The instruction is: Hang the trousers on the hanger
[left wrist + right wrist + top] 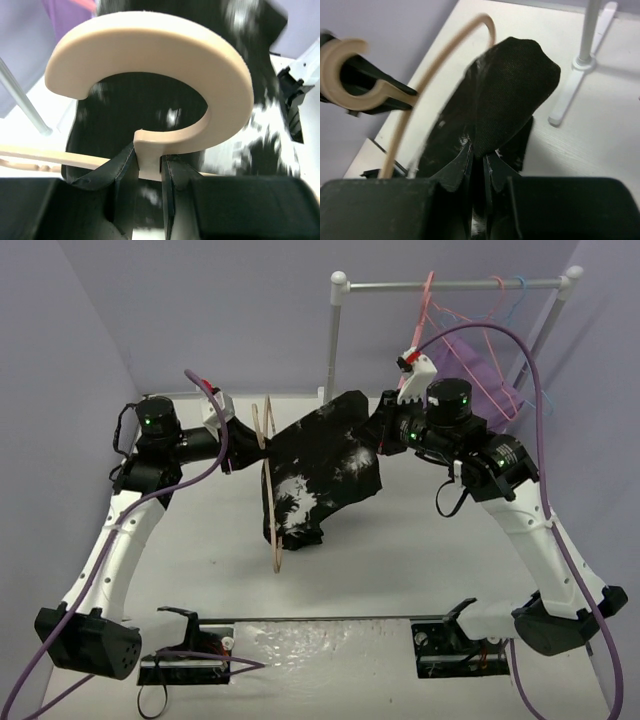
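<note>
The black trousers [325,465] with white blotches hang in the air over the table's middle, draped through the beige hanger [270,490]. My left gripper [232,423] is shut on the hanger's neck just below its hook [150,75]; the fingers [125,175] press both sides of the neck. My right gripper [378,430] is shut on a fold of the trousers [512,85] and holds it up to the right of the hanger. The hanger's hook [345,75] and thin loop [435,60] show at the left of the right wrist view.
A white clothes rail [450,285] stands at the back right with pink [430,300] and blue [517,295] wire hangers and a purple cloth [480,370] on it. Its post and foot [582,55] are near the right gripper. Purple walls close in both sides.
</note>
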{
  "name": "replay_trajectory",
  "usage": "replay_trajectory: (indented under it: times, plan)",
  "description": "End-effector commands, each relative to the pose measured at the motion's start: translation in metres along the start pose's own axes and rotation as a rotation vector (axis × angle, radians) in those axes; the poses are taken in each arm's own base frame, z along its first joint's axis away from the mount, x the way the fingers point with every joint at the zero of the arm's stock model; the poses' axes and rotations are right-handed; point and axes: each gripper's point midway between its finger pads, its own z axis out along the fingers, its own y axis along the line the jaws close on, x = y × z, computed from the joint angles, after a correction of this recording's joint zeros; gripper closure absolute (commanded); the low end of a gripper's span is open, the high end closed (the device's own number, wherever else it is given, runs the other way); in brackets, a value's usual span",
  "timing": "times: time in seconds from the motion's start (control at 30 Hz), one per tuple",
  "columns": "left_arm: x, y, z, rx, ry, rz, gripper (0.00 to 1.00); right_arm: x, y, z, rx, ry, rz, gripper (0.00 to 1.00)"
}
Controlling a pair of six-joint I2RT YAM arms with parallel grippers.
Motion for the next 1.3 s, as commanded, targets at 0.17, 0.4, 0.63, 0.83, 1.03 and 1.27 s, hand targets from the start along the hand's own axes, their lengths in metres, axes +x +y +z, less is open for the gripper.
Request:
replay_trajectory:
  times: [0.17,0.4,0.63,0.83,1.03,1.27]
  plan:
    - [-0.138,-0.038,-0.025,0.002,-0.165,0.306,1.0,0.047,-0.061,0.02,0.197,0.015,-0.038,1.0]
    - [-0.141,-0.044,-0.03,-0.011,-0.148,0.323,1.0,0.067,-0.075,0.027,0.236,0.057,-0.038,1.0]
    - [-0.099,-0.03,-0.022,-0.015,-0.118,0.235,1.0,-0.009,-0.027,-0.002,0.107,-0.108,-0.05,1.0]
    - [-0.067,-0.02,-0.016,-0.017,-0.089,0.17,1.0,-0.069,0.004,-0.032,0.049,-0.239,-0.077,1.0]
    - [-0.045,-0.013,-0.012,-0.019,-0.072,0.126,1.0,-0.086,0.015,-0.041,0.017,-0.273,-0.077,1.0]
    - [-0.025,-0.004,-0.007,-0.025,-0.052,0.079,1.0,-0.094,0.024,-0.047,-0.011,-0.294,-0.066,1.0]
